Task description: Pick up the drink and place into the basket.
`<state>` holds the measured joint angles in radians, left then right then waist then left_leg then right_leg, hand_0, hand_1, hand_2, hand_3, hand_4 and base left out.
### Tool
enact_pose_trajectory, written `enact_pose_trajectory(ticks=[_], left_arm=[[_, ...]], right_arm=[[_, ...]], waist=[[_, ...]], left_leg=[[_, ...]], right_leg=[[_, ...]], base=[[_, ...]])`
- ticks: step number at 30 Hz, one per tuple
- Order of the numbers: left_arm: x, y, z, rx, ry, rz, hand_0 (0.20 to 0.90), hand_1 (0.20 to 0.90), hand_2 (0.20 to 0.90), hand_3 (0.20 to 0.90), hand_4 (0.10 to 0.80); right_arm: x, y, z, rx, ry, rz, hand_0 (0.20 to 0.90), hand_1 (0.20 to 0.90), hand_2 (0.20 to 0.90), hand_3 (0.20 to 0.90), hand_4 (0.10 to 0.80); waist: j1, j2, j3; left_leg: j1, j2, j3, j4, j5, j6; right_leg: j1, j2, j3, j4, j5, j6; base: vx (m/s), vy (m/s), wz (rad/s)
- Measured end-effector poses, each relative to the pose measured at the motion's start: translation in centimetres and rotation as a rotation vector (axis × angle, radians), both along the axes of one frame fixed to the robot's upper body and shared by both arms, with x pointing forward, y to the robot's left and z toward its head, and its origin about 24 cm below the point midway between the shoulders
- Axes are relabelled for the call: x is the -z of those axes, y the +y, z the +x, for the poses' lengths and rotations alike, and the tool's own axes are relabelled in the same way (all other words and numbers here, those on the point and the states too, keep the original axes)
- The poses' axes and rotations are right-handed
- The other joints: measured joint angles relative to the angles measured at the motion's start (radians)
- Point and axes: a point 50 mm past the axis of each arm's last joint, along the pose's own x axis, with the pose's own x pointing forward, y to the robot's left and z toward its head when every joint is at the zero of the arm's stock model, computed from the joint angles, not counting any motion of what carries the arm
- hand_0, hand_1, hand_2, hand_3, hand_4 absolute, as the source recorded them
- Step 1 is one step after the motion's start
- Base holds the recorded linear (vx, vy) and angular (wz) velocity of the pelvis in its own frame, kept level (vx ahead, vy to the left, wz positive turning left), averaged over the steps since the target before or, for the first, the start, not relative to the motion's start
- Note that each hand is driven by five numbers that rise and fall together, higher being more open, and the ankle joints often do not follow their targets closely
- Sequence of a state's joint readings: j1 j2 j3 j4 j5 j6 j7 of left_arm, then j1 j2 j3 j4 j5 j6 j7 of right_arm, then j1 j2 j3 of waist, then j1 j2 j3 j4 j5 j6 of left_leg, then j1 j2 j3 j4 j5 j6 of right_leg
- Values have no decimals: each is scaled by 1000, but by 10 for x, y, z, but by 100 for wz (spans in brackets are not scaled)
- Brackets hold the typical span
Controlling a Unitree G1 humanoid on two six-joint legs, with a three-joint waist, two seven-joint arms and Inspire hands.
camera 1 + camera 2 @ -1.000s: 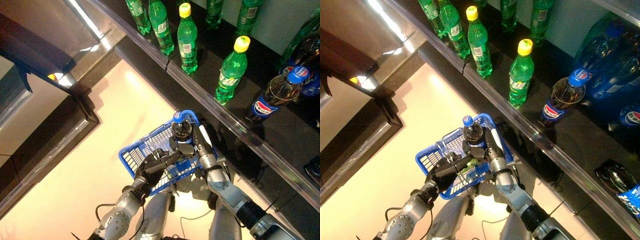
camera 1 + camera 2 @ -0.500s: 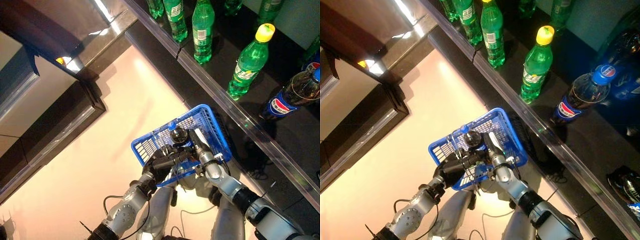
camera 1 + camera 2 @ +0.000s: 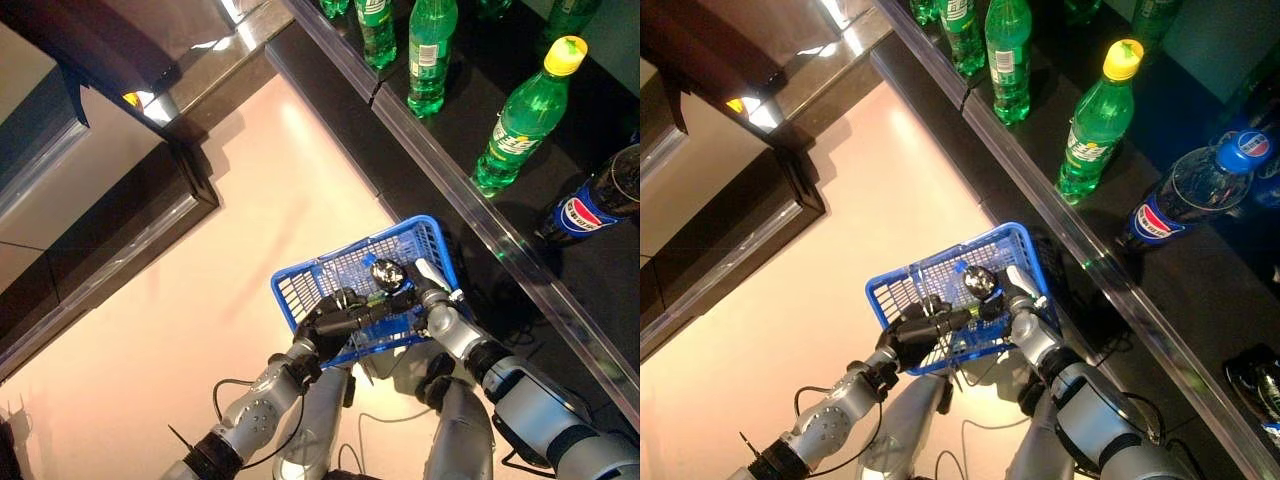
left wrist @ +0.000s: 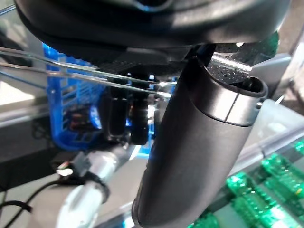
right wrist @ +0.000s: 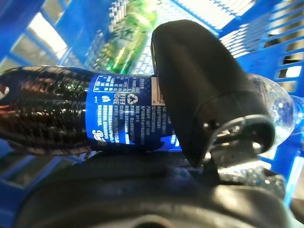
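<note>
The drink is a dark cola bottle [image 5: 71,116] with a blue label and blue cap. My right hand [image 3: 432,297] is shut on it, the thumb [image 5: 199,90] across its label. In the eye views the bottle [image 3: 386,273] is low inside the blue mesh basket [image 3: 295,292], tilted over. A green bottle [image 5: 129,35] lies in the basket beneath it. My left hand [image 3: 327,320] is curled round the basket's wire handle [image 4: 95,78] at the near rim, holding the basket above the floor.
A dark glass-edged shelf [image 3: 470,190] runs diagonally just past the basket. On it stand green bottles [image 3: 523,118] with yellow caps and another cola bottle [image 3: 1185,195]. A dark counter [image 3: 120,210] lies far left across pale floor.
The cola bottle has gone down from upright above the rim to low inside the basket, still in my right hand. The camera has shifted; the left hand keeps the handle.
</note>
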<state>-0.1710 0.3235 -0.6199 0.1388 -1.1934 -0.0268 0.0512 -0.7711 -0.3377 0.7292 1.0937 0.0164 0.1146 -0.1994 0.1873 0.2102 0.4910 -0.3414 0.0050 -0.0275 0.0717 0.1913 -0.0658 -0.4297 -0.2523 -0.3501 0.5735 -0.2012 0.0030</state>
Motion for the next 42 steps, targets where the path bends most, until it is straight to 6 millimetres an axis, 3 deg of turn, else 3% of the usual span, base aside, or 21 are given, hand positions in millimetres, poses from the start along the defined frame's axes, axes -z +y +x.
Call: enact_pose_trajectory(ticks=[10, 11, 12, 13, 14, 23, 28, 35, 42], left_arm=[[-3, -7, 1, 28, -18, 14, 300, 300, 300, 200, 100], [-3, -8, 1, 29, -18, 11, 300, 300, 300, 200, 100], [-3, -9, 1, 31, -19, 7, 300, 300, 300, 200, 100], [-4, -10, 1, 32, -19, 5, 300, 300, 300, 200, 100], [-4, -11, 1, 33, -20, 0, 300, 300, 300, 200, 100], [-7, -13, 3, 47, -24, 10, 300, 300, 300, 200, 100], [-5, -8, 6, 34, -2, 46, 300, 300, 300, 200, 100], [-6, 15, 12, -70, 28, 32, 300, 300, 300, 200, 100], [6, 46, 3, -173, 75, 46, 300, 300, 300, 200, 100]], right_arm=[[-3, 2, 6, 15, 120, -133, 300, 300, 300, 200, 100], [-3, 1, 6, 19, 120, -134, 380, 380, 380, 293, 193], [-4, 0, 7, 22, 121, -135, 644, 644, 644, 601, 501], [-5, 0, 7, 24, 120, -137, 865, 865, 865, 859, 759], [-6, -1, 8, 27, 119, -138, 900, 900, 900, 900, 800], [-10, 2, 11, 7, 83, -93, 900, 900, 900, 900, 800], [-26, 14, 18, -69, -3, -8, 900, 900, 900, 900, 800], [-67, 39, 22, -213, -163, 94, 900, 900, 900, 900, 800], [-84, 51, -2, -309, -280, 229, 900, 900, 900, 900, 800]], waist=[[7, 0, 0], [7, 0, 0], [7, 0, 0], [7, 0, 0], [8, 0, 0], [6, 0, 0], [3, -4, 3], [-2, -25, 16], [-23, -50, 29]], left_leg=[[-29, 1, -14, 2, 12, -9], [-29, 1, -14, 2, 12, -9], [-29, 1, -15, 1, 12, -9], [-29, 1, -16, 1, 12, -9], [-29, 1, -16, 1, 12, -9], [-38, 3, -16, 0, 14, -12], [-27, 6, -15, -1, 15, -13], [17, 18, -10, -5, 10, -7], [65, 23, 17, -26, 0, 8]], right_leg=[[-31, -4, -10, 25, -5, -10], [-31, -4, -11, 26, -6, -10], [-31, -5, -12, 27, -6, -11], [-31, -6, -13, 28, -7, -12], [-31, -7, -14, 30, -7, -13], [-41, -5, -14, 32, -8, -16], [-32, 0, -13, 27, -6, -18], [23, 19, -13, -13, 8, -15], [74, 35, 4, -69, 33, 1]], base=[[5, -19, 3], [0, 0, 0], [-9, -4, 4], [-11, -4, 4], [0, 0, 0], [0, 0, 0], [-13, -7, -2], [-10, -3, -5], [22, 3, -10]])
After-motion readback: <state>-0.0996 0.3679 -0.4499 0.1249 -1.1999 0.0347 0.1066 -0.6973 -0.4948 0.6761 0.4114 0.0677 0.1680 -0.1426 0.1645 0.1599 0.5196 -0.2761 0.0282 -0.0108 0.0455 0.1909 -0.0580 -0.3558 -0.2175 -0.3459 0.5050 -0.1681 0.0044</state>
